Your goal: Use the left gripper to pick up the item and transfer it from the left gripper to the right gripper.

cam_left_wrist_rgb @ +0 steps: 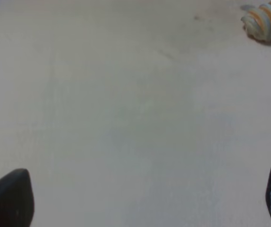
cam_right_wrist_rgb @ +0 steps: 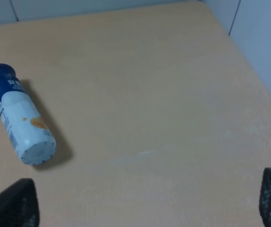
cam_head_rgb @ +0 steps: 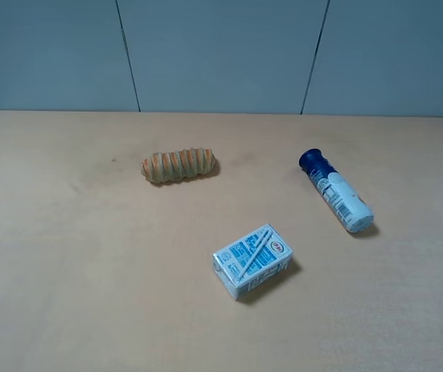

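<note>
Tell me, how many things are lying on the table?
3: a bread roll at back left, a bottle on its side at right, a carton in front, middle.

table (cam_head_rgb: 66, 271): tan, matte | wall (cam_head_rgb: 221, 54): pale blue-grey panels

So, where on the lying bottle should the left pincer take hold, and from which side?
Probably the white middle of the bottle, coming from above. It lies flat on the table, so the fingers should close across its round body, one on each long side, with nothing nearby.
</note>
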